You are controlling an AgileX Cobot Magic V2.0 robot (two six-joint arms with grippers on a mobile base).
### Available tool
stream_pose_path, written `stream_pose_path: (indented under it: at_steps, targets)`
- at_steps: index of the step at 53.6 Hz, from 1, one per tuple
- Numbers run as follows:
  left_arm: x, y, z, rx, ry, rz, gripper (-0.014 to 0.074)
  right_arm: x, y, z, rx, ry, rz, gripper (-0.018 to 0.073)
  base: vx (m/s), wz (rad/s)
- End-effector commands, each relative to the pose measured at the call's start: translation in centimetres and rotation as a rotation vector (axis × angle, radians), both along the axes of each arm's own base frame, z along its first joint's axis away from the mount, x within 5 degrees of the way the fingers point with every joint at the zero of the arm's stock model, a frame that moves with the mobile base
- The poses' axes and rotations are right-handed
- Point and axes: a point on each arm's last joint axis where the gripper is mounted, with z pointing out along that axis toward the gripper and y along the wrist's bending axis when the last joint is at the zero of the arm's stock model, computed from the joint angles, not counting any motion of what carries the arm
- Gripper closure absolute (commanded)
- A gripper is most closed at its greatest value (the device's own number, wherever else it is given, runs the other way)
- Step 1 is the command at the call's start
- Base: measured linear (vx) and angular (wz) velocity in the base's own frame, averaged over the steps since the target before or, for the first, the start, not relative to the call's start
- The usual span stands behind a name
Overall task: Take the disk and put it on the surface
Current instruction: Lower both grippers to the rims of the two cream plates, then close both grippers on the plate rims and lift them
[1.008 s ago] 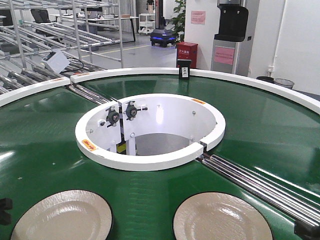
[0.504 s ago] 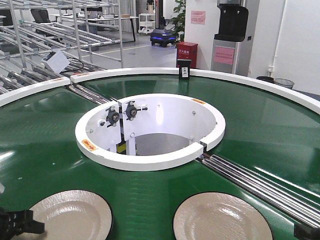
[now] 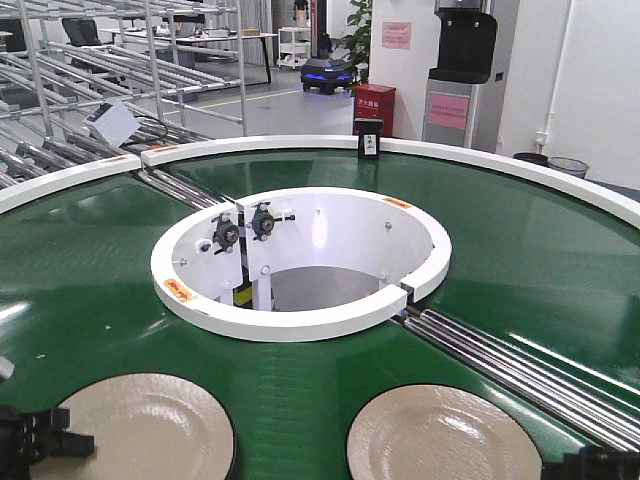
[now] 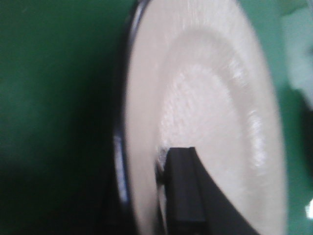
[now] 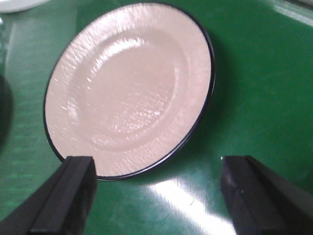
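I see two pale disks with dark rims on the green belt [image 3: 90, 260], both at its near edge. The left disk [image 3: 150, 430] lies in front of the white ring [image 3: 300, 325], towards its left side; the right disk [image 3: 440, 435] lies well apart from it, near the steel rollers [image 3: 520, 370].

My left gripper [image 3: 48, 445] shows in the bottom left corner of the front view, its black tips at the left disk's near-left rim. On the left wrist camera one black finger [image 4: 183, 193] lies over the disk's pale face, just inside the rim. That picture is smeared and I cannot find the other finger, so I cannot tell whether the jaws have the rim pinched or merely straddle it.

My right gripper [image 5: 161, 193] is spread wide and holds nothing. Its two fingers [image 5: 68, 193] stand at either side of the wrist view, well above the belt; the right disk lies flat below them. In the front view only a sliver of this gripper shows, in the bottom right corner.
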Motion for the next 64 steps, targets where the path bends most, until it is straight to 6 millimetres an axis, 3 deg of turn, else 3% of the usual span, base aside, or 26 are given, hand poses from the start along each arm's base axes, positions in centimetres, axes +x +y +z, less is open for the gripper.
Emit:
stream_pose_path:
  at_steps: [1, 3, 10, 16, 29, 39, 52, 58, 64]
  targets:
    - [0.3, -0.5, 2.6, -0.054, -0.077, -0.003, 0.055, 2.4, -1.2, 0.7, 0.013, 0.007, -0.043, -0.0006, 0.0, 0.0]
    - [0.4, -0.6, 2.8, -0.079, -0.082, 0.017, 0.0607, 3.3, -2.0, 0.3, 0.023, 0.033, -0.077, -0.0006, 0.0, 0.0]
    - [0.8, -0.6, 4.3, -0.171, -0.119, 0.108, 0.0603, 6.1, -5.2, -1.9, 0.062, 0.088, -0.169, -0.0001, 0.0, 0.0]
    - [0.8, -0.6, 5.9, -0.214, -0.17, 0.149, 0.0601, 7.8, -6.1, -3.8, 0.121, 0.094, -0.135, 0.0012, 0.0, 0.0]
    - [0.0, -0.9, 9.0, -0.244, -0.257, 0.153, 0.0598, 10.9, -5.0, -7.0, 0.357, 0.004, -0.065, 0.0029, 0.0, 0.0]
    - [-0.2, -1.1, 9.6, -0.271, -0.258, 0.159, 0.0598, 12.1, -4.3, -9.1, 0.489, -0.003, -0.05, 0.0029, 0.0, 0.0]
    - [-0.3, -1.1, 9.9, -0.317, -0.24, 0.177, 0.0598, 13.5, -0.4, -10.9, 0.461, 0.072, 0.05, 0.003, 0.0, 0.0]
    - [-0.4, -1.4, 10.0, -0.344, -0.237, 0.148, 0.0598, 13.9, 1.2, -10.8, 0.47, 0.093, 0.062, 0.01, 0.0, 0.0]
    - [-0.5, -1.6, 10.1, -0.359, -0.237, 0.129, 0.0598, 13.8, 1.2, -10.8, 0.501, 0.113, 0.042, 0.0257, 0.0, 0.0]
